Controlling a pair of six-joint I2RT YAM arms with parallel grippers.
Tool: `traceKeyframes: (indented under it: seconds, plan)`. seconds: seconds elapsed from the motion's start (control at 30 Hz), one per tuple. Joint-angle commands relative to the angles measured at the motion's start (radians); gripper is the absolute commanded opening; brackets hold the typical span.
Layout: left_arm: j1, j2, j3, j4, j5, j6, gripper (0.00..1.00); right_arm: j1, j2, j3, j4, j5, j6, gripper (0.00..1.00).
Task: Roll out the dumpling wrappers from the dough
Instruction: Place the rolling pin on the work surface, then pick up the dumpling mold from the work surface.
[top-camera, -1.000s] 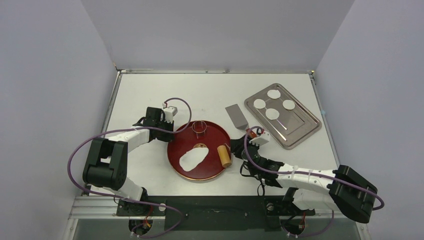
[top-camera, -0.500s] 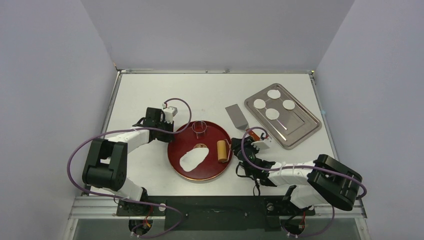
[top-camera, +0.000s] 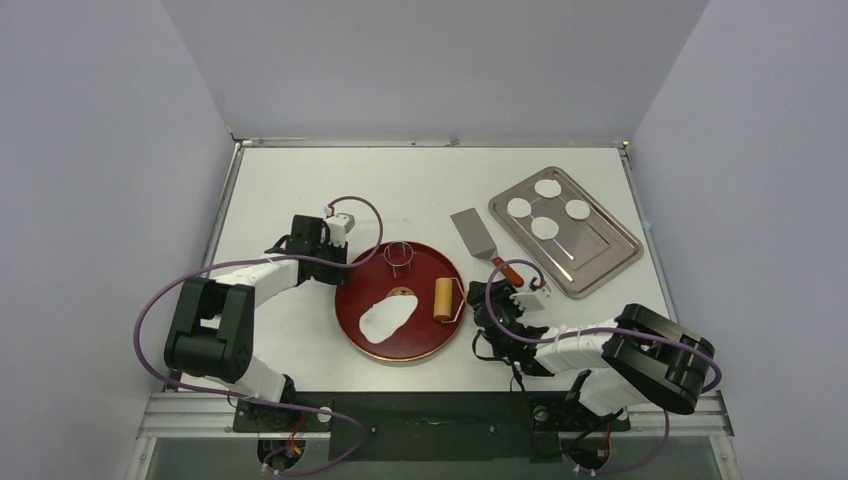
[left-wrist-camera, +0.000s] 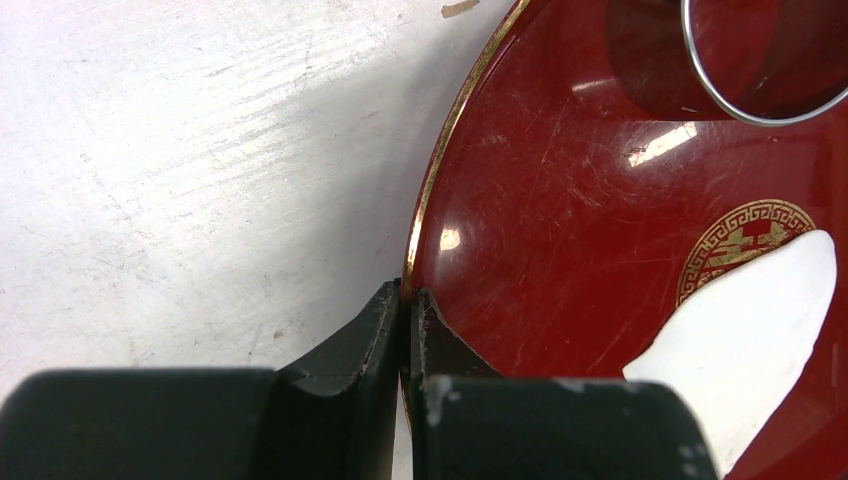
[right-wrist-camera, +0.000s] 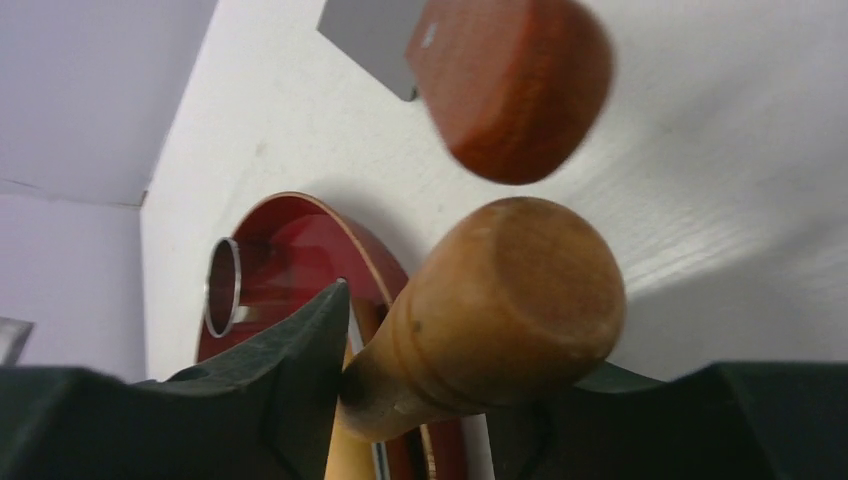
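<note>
Swung square since a second ago, the roller (top-camera: 442, 299) sits at 3 o'clock of the dough (top-camera: 388, 317), which lies ragged mid-plate (top-camera: 415, 342). Our right fingers (right-wrist-camera: 290, 380) pinch its handle; our left fingers (left-wrist-camera: 370, 345) pinch the plate rim at 10 o'clock. We judge another pass is due.

Glossy, finely scratched red on plate (left-wrist-camera: 560, 230); smooth wood on roller (right-wrist-camera: 500, 300); shiny metal on tray (top-camera: 590, 262); matt dough (left-wrist-camera: 750, 330); scuffed matt table (left-wrist-camera: 180, 150).
</note>
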Motion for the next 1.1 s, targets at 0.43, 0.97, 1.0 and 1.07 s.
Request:
traceKeyframes:
  seconds: [0.43, 0.97, 1.0, 1.07]
  plan:
    - [0.003, -0.018, 0.011, 0.033, -0.009, 0.010, 0.00, 0.102, -0.212, 0.060, -0.563, 0.200, 0.071, 0.86]
    - [0.003, -0.019, 0.011, 0.034, -0.005, 0.009, 0.00, 0.106, -0.628, 0.143, -0.893, 0.312, -0.256, 0.90]
    - [0.003, -0.017, 0.011, 0.034, -0.006, 0.008, 0.00, 0.105, -0.631, 0.156, -0.889, 0.303, -0.334, 0.90]
    - [0.003, -0.016, 0.014, 0.033, -0.006, 0.008, 0.00, 0.103, -0.600, 0.218, -0.881, 0.279, -0.458, 0.90]
